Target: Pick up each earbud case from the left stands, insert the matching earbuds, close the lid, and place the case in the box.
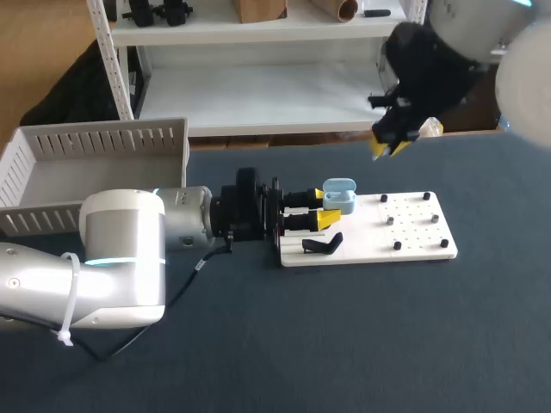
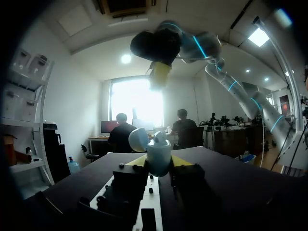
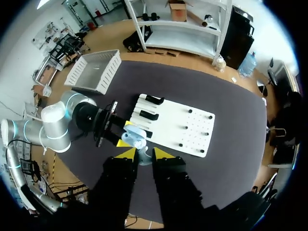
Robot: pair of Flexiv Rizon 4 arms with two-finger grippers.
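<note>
Left fingers [image 1: 327, 220] clamped on the open blue earbud case [image 1: 342, 196], 1 each side.

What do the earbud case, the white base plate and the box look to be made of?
The earbud case looks like pale blue plastic, smooth and slightly glossy, with a rounded moulded shell. The base plate is a white, matt rigid sheet, probably plastic, though its flat face leaves that open. The box looks like light grey plastic with moulded slots in its walls.
</note>
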